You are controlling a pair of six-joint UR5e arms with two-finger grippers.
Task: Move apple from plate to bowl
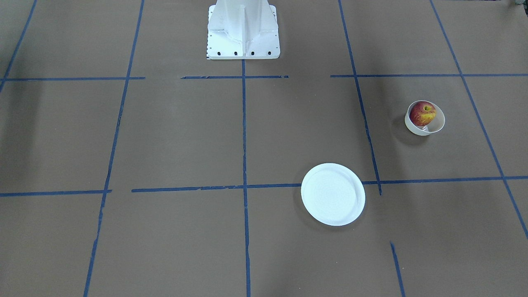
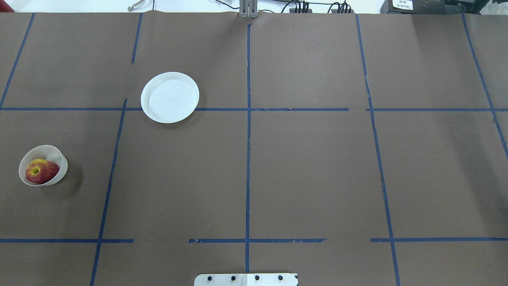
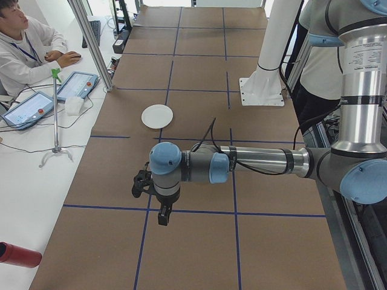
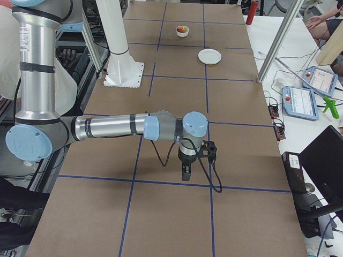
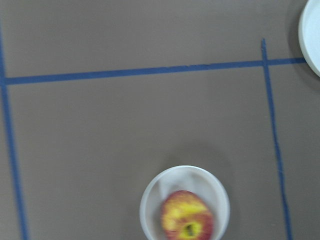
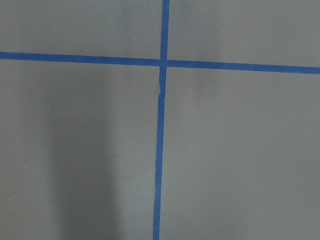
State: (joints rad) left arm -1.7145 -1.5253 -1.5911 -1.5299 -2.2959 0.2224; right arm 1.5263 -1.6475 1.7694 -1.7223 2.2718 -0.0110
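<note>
The small round red-and-yellow apple [image 1: 422,114] is sitting inside the small deep white bowl [image 1: 413,126] near the left pincer [image 3: 162,215], the flat white plate [image 1: 333,194] lying farther off on the brown bench [image 1: 165,136], while both that pincer and the right pincer [image 4: 185,174] are spread wide open.

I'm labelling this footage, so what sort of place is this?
Most likely a robotics lab set up for recording: a table papered brown and gridded with blue tape, a robot arm over it, and an operator seated beside control tablets.
</note>
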